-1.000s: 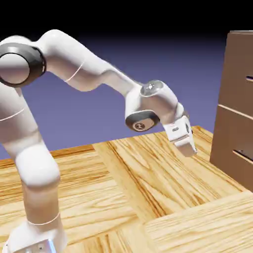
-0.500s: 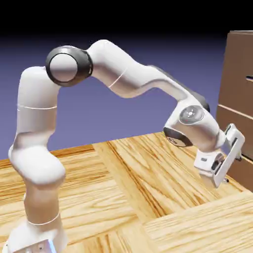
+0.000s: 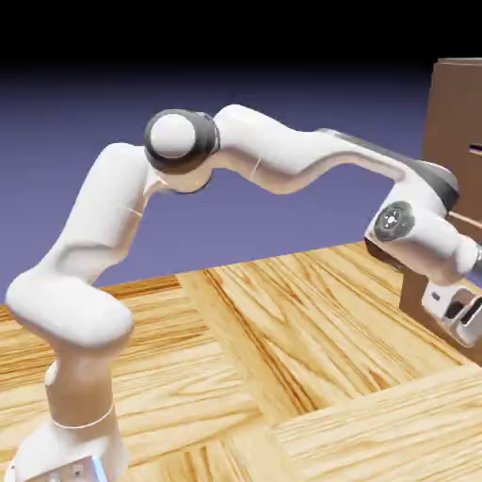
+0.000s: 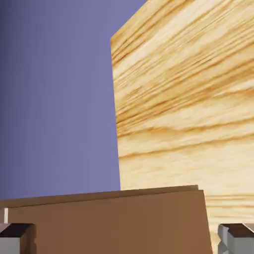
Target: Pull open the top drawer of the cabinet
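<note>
The white arm [image 3: 273, 160] reaches across the wooden table [image 3: 282, 358] from the lower left of the exterior view to the cabinet [image 3: 452, 113], a plain brown box at the picture's right edge. The gripper [image 3: 463, 318] hangs low against the cabinet's front, close above the tabletop and partly cut off by the frame — well below the top drawer [image 3: 461, 141], whose dark handle [image 3: 475, 149] shows as a short slot high on the brown face. A pale seam beneath that drawer marks the next front down; the wrist sits at about that seam's height, with the hand below it.

From the hand view, the two grey fingertips [image 4: 17, 235] sit at the far left and far right of the bottom edge, spread wide with nothing between them but a flat brown wooden surface [image 4: 104, 223] that fills the lower strip of the picture. Which part of the cabinet that brown panel is cannot be told from this angle. Above it, rolled on its side, pale grained tabletop [image 4: 183, 99] fills the right half and the blue-violet backdrop [image 4: 54, 99] the left.

No finger is seen touching the cabinet — in the exterior view the hand looks just beside the lower front, but contact cannot be judged. The top drawer sits flush with the cabinet's face.
</note>
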Controlling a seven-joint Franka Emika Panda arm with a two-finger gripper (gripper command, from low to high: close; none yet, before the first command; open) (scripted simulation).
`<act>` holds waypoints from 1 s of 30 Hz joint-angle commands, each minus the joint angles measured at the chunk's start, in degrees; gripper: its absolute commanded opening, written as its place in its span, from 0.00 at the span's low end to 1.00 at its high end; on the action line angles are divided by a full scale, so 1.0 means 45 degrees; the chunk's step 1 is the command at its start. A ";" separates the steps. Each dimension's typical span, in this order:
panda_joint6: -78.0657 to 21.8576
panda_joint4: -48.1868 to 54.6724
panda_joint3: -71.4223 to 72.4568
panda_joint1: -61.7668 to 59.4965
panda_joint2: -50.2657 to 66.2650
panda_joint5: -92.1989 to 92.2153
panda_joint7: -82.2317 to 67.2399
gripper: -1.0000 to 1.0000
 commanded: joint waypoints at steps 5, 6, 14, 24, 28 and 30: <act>-0.0421 0.1604 -0.1665 0.0864 0.1878 0.2769 0.0257 0.50; -0.0505 0.1925 -0.1998 0.1036 0.2253 0.3323 0.0308 0.50; -0.1179 0.4491 -0.4661 0.2418 0.5257 0.7753 0.0718 0.50; -0.0583 0.8131 -0.5543 0.1113 0.7035 0.8661 0.2517 0.50; -0.0033 0.9977 -0.5528 -0.0070 0.7540 0.8264 0.3624 0.50; 0.0048 1.0247 -0.5526 -0.0243 0.7613 0.8206 0.3786 0.00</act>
